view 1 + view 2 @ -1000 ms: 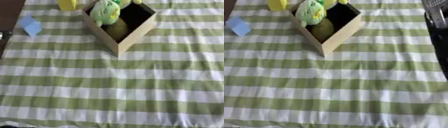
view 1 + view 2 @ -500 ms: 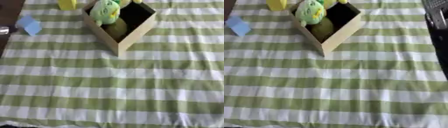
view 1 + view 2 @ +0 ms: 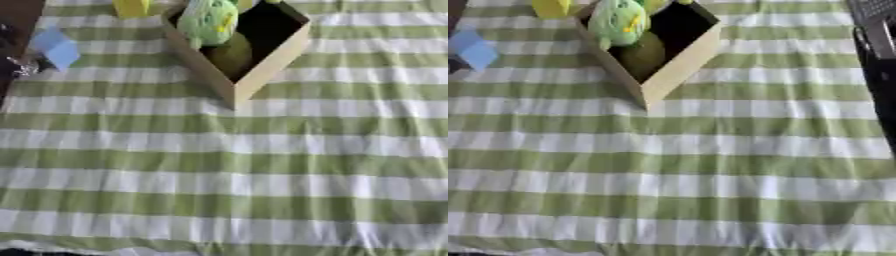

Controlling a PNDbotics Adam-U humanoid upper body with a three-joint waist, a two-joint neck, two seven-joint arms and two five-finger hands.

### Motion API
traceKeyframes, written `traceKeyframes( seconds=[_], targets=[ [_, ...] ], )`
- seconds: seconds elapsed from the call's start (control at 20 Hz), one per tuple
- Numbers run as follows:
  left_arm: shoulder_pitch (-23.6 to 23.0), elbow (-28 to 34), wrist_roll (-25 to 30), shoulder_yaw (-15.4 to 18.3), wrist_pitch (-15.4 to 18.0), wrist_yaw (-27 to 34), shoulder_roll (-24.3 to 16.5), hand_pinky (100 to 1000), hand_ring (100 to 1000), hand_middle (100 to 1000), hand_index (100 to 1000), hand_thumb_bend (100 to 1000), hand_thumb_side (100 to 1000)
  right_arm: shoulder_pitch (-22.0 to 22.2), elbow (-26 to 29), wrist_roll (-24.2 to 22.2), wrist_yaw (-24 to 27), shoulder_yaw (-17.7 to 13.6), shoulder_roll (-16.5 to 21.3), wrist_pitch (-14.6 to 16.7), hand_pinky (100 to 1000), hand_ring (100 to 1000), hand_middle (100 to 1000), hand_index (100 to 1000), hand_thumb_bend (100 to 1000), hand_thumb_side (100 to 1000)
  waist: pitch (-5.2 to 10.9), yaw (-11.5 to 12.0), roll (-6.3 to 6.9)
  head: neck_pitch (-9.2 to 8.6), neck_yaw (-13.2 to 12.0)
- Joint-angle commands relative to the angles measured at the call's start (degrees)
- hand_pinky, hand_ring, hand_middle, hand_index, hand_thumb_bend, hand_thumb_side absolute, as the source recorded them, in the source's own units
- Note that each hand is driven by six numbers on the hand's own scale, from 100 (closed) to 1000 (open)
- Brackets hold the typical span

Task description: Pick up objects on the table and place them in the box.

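Box at the far edge of the table with toys inside, two items left outside it; left gripper visible at the left edge, but finger state can't be told.

The box is tan cardboard, open-topped, dark inside, turned corner-on to the camera, standing on the green-and-white striped tablecloth. A light-green plush toy with yellow markings sticks up above the left wall, and a darker olive rounded object lies lower inside, just beside it. Something small and yellowish shows at the box's far rim, too blurred to identify. A yellow block sits on the cloth just left of the box, cut off by the top edge. A light-blue block lies well apart to the left, near the cloth's edge. Dark equipment fills the upper right edge of the right eye view.
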State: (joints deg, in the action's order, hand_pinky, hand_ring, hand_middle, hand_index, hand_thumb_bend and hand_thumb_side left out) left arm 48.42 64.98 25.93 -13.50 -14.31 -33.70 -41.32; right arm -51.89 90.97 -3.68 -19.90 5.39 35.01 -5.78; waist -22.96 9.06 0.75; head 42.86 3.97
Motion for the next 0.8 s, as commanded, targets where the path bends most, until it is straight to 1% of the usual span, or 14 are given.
traceKeyframes(
  seconds=[0.05,0.1,0.15,0.25,0.35,0.55,0.6,0.65,0.7,0.75,0.8],
  targets=[
    [1.50,-0.88,-1.78,0.27,-1.16,-1.56,-0.47,870,838,751,869,368,495,-0.76,0.20,0.39,0.65,-0.79,0.78,0.01,940,904,769,822,100,250,11.47,-0.12,0.63,0.16,-0.34],
    [1.63,-1.20,-2.22,0.33,-1.47,-1.90,-0.21,866,833,747,867,340,486,-0.73,0.17,0.44,0.70,-0.83,0.75,0.00,940,903,769,822,100,252,11.43,-0.19,0.67,0.11,-0.40],
    [1.78,-1.43,-2.76,0.43,-1.72,-2.04,0.10,854,820,734,860,278,477,-0.70,0.14,0.48,0.77,-0.87,0.72,-0.02,940,903,768,821,100,256,11.40,-0.24,0.70,0.07,-0.46],
    [2.03,-1.80,-3.82,0.59,-2.18,-1.67,0.75,849,814,728,856,256,478,-0.74,-0.03,0.52,0.81,-0.89,0.53,-0.09,940,903,768,821,100,259,11.36,-0.32,0.71,0.00,-0.58],
    [2.28,-2.15,-4.50,0.48,-2.40,-1.19,1.32,839,797,694,843,224,481,-0.74,-0.19,0.54,0.83,-0.90,0.36,-0.10,941,902,767,821,100,267,11.35,-0.42,0.71,-0.02,-0.70],
    [2.82,-2.84,-5.10,0.33,-2.20,-0.47,2.49,834,785,670,827,206,483,-0.67,-0.49,0.63,1.01,-0.99,0.07,-0.17,942,901,765,821,100,281,11.31,-0.58,0.70,-0.03,-0.84],
    [2.91,-2.99,-5.15,0.30,-2.10,-0.51,2.68,826,767,628,786,173,457,-0.64,-0.51,0.68,1.09,-1.03,0.00,-0.17,942,901,765,821,100,285,11.30,-0.62,0.70,-0.05,-0.88],
    [2.97,-3.10,-5.24,0.29,-2.04,-0.64,2.81,824,763,620,778,168,453,-0.61,-0.51,0.74,1.17,-1.08,-0.04,-0.17,942,901,765,821,100,286,11.29,-0.65,0.70,-0.06,-0.91],
    [3.01,-3.02,-5.60,0.36,-2.05,-0.87,2.86,805,720,559,702,100,373,-0.57,-0.54,0.80,1.26,-1.13,-0.07,-0.20,942,901,764,821,100,294,11.29,-0.68,0.70,-0.08,-0.91],
    [3.00,-2.60,-6.31,0.49,-2.12,-1.29,2.82,800,707,548,685,100,353,-0.52,-0.59,0.86,1.36,-1.16,-0.08,-0.25,943,901,764,821,100,295,11.29,-0.72,0.69,-0.10,-0.90],
    [3.00,-1.72,-7.29,0.68,-2.20,-1.84,2.68,783,663,519,649,100,282,-0.47,-0.66,0.91,1.45,-1.18,-0.05,-0.30,943,901,764,821,100,299,11.30,-0.75,0.68,-0.13,-0.87]
  ],
)
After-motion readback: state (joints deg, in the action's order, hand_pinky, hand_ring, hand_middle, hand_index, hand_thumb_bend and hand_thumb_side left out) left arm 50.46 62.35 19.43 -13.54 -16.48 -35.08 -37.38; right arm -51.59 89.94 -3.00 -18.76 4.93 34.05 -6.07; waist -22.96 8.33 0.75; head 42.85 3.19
